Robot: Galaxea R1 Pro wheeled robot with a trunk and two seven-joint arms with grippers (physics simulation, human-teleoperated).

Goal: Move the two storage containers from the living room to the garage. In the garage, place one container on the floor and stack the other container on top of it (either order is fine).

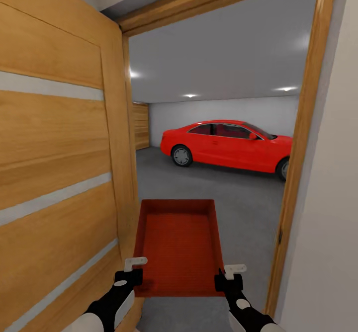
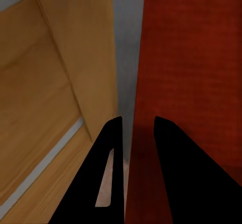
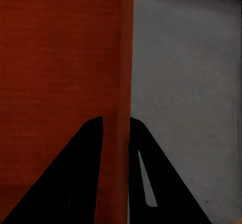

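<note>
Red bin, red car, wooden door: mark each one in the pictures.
red bin (image 1: 179,245), head view, on its ribbed inside bottom.
red car (image 1: 228,148), head view, on the side door panel.
wooden door (image 1: 54,173), head view, on the open door's face at the left.

both arms forward, jaws clamped shut

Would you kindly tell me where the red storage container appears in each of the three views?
Head view: storage container low centre, between both grippers.
Left wrist view: its wall beside the wooden door.
Right wrist view: its wall beside the floor.
Shared landmark: the grey floor.
</note>
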